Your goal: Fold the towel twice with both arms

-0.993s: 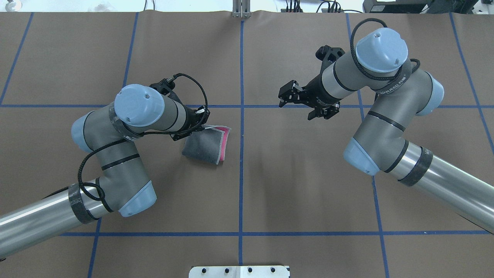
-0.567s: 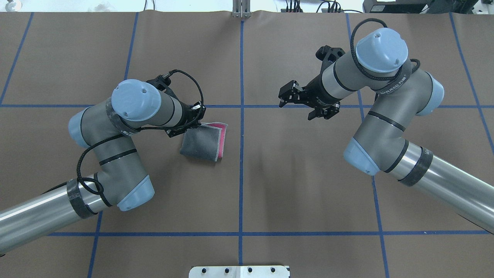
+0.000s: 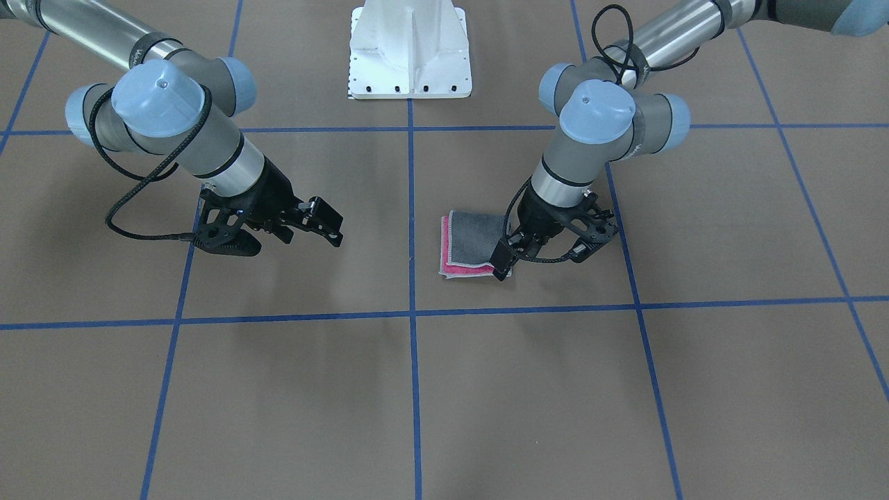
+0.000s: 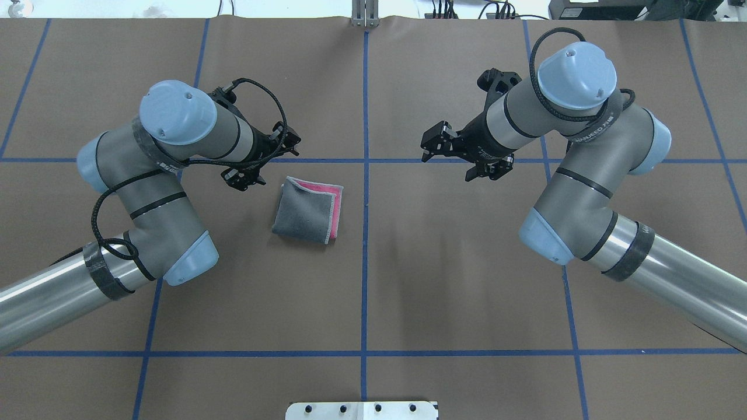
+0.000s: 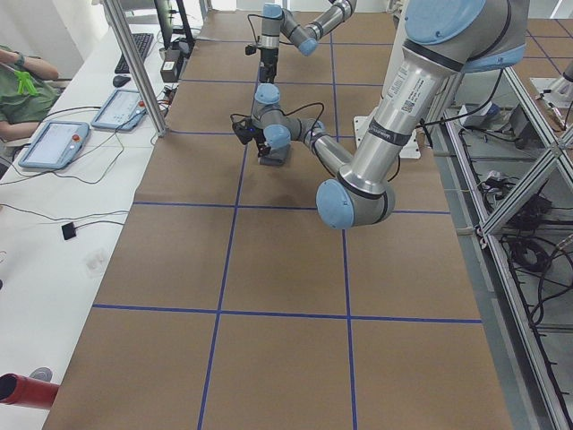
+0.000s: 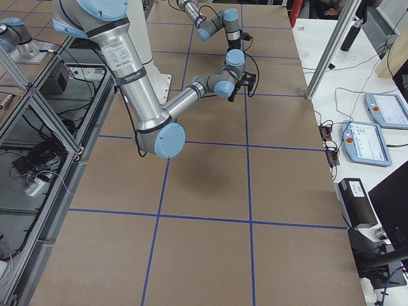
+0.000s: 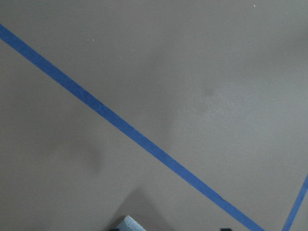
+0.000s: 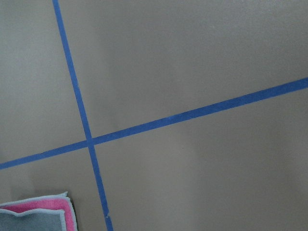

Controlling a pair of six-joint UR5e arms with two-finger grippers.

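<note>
The towel (image 4: 304, 211) lies folded on the brown table just left of the centre tape line. Its dark grey face is up, and a pink strip shows along its far and right edges. It also shows in the front view (image 3: 474, 239) and in the corner of the right wrist view (image 8: 33, 215). My left gripper (image 4: 265, 159) is open and empty. It hovers just beyond the towel's far left corner and does not touch it (image 3: 549, 250). My right gripper (image 4: 454, 158) is open and empty above the table, well to the right of the towel (image 3: 285, 236).
Blue tape lines (image 4: 365, 262) divide the brown table cover into squares. The white pedestal base (image 3: 410, 48) stands at the robot's edge of the table. An operators' desk with tablets (image 5: 54, 143) runs along the far side.
My left gripper has let go of the towel and drawn back, away and to the left. The towel now lies flat and uncovered. The right arm has not moved.
</note>
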